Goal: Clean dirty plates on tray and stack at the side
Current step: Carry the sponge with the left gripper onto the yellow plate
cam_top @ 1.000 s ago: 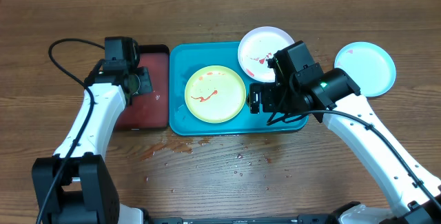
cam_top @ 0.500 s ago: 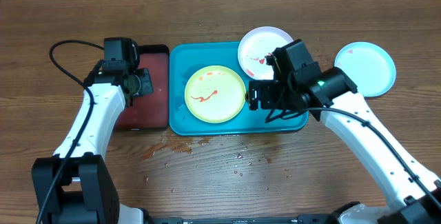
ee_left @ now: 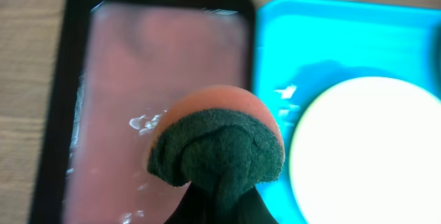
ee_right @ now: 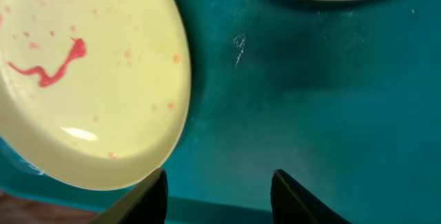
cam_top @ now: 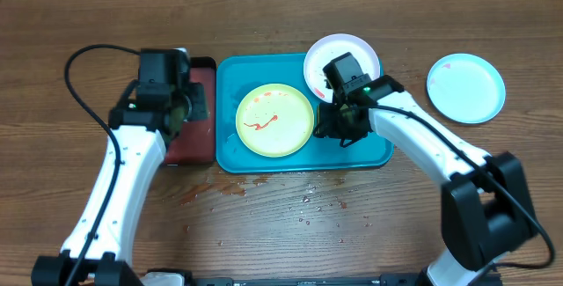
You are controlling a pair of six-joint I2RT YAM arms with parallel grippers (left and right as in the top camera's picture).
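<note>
Far left: black tray (cam_top: 199,141) of reddish liquid. Left gripper (cam_top: 180,106) hangs over it, jaws pressed tight on a sponge (ee_left: 217,138) — orange, with a crumpled dark green scrub face.

Next, the turquoise tray (cam_top: 230,75). Lime green plate (cam_top: 274,121) lies flat inside, marked with a red squiggle and specks.

Right gripper (ee_right: 219,198) is low over bare tray floor, just beside that plate's right rim — fingers parted, nothing between them.

White plate (cam_top: 352,53), red-smeared, overlaps the tray's far right corner. Light blue plate (cam_top: 466,88) sits alone on the table (cam_top: 281,233), well apart to the right
</note>
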